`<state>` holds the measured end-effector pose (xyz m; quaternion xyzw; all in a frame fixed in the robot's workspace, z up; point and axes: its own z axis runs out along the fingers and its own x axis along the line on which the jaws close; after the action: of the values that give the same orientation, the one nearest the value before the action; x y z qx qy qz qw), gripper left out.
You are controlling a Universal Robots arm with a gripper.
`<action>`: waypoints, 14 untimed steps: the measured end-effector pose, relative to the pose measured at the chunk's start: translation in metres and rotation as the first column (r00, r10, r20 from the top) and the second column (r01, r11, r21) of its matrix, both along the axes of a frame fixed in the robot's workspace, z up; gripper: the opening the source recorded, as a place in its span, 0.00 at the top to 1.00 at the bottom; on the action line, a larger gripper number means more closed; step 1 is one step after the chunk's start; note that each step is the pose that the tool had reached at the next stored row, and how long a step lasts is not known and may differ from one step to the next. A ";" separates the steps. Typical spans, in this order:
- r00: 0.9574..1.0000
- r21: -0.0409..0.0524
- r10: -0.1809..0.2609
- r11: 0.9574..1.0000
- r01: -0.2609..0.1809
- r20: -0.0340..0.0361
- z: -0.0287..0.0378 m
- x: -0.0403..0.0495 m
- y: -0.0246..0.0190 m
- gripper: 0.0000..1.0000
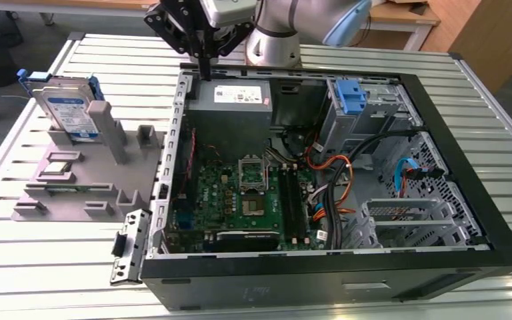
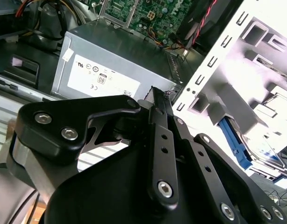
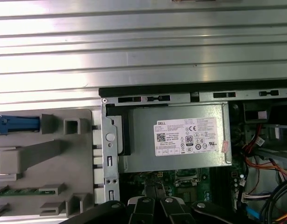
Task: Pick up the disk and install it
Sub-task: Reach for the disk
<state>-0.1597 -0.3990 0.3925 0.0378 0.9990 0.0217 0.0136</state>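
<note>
In the exterior view the flat silver hard drive with blue plastic rails, the disk (image 1: 65, 110), stands beside the open black computer case (image 1: 327, 287), its lower corner nearest the case hidden behind a grey plastic fixture post (image 1: 102, 130). The first wrist view's edge cuts the disk (image 3: 17, 123) down to a blue strip beside the case; in the second wrist view the disk (image 2: 267, 154) is blurred beyond the case's wall.

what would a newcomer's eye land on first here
The open computer case, its green motherboard bared, takes the middle of the exterior view. On that view's left the disk stands upright in a grey holder, untouched. The gripper hangs at the case's corner, by the grey power supply.
</note>
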 end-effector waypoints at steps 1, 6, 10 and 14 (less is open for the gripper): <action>1.000 0.000 0.000 1.000 0.000 0.000 -0.0001 -0.0006 0.0000 0.90; 1.000 0.000 0.000 1.000 0.000 0.000 0.0000 -0.0022 0.0000 0.90; 1.000 0.000 0.000 1.000 0.000 0.000 0.0000 -0.0024 0.0000 0.90; 1.000 0.000 0.000 1.000 0.000 0.000 -0.0001 -0.0028 0.0000 0.90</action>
<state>-0.1626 -0.3989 0.3924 0.0379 0.9990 0.0217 0.0136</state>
